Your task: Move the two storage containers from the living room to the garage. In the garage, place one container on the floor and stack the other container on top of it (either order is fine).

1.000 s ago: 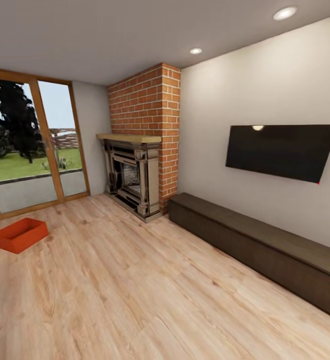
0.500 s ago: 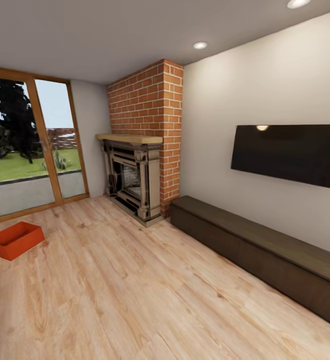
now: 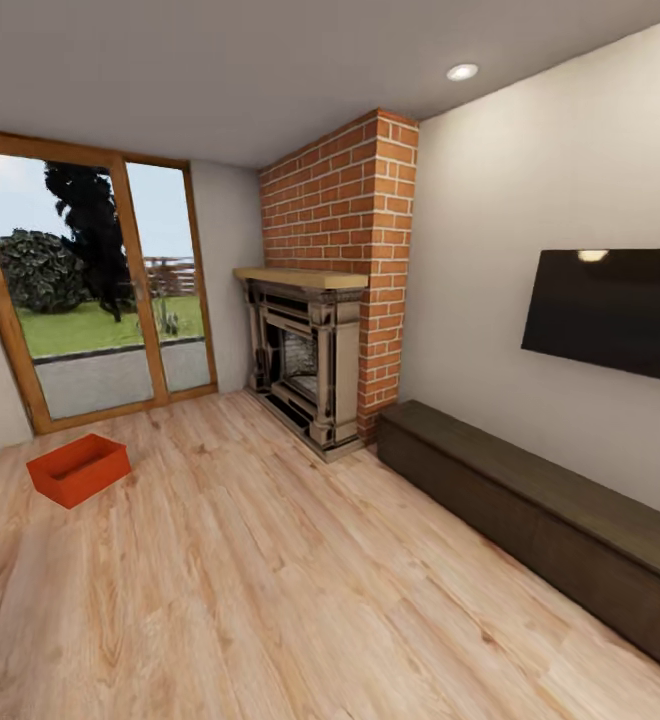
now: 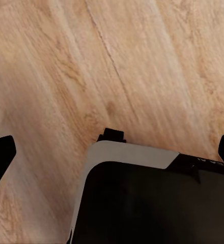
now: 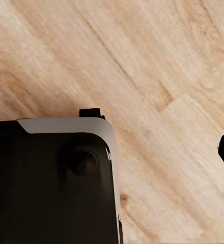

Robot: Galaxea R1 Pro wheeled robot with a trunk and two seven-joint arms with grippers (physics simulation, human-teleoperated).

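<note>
1 container (image 3: 78, 468) sighted on wood floor (image 3: 270, 580), far left.
Both grippers are open and empty; risk: overshooting it while turning.

A red-orange storage container (image 3: 78, 469) is being seen lying on the wood floor (image 3: 270, 580) near the glass door (image 3: 95, 290), well apart from the brick fireplace (image 3: 315, 360).

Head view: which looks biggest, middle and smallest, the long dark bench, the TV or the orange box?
1. The long dark bench: largest, though nearer the camera.
2. TV, cut off at the edge.
3. Orange box: smallest, but farther away.
</note>
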